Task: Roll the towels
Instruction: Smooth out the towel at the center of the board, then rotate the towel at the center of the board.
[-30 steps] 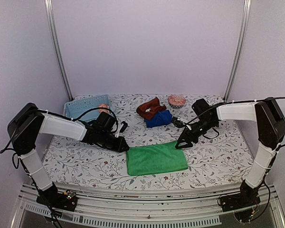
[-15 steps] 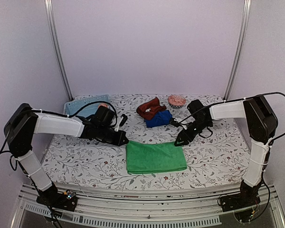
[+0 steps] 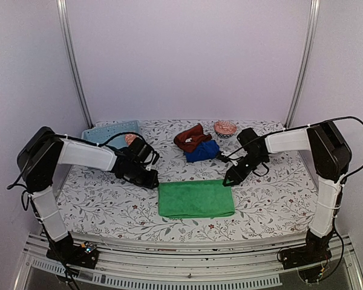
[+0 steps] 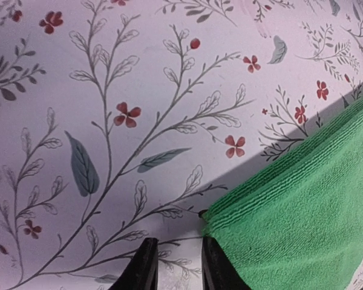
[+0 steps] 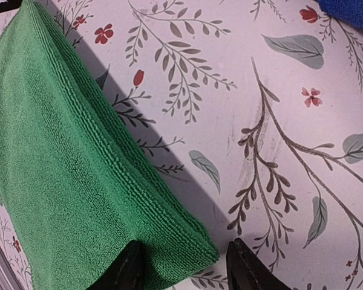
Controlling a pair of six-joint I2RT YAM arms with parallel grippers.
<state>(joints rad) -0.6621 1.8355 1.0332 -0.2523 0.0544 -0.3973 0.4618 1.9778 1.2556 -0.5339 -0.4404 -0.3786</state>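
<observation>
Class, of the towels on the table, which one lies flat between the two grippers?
The green towel: folded flat at the near middle, while the blue towel and rust-brown towel sit bunched together farther back.

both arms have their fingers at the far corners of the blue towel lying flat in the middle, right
Not quite: the towel lying flat in the middle is the green towel, not blue, as the top external view shows. The blue towel sits bunched behind it beside the rust-brown towel. The left fingers and right fingers are at the green one's far corners.
</observation>
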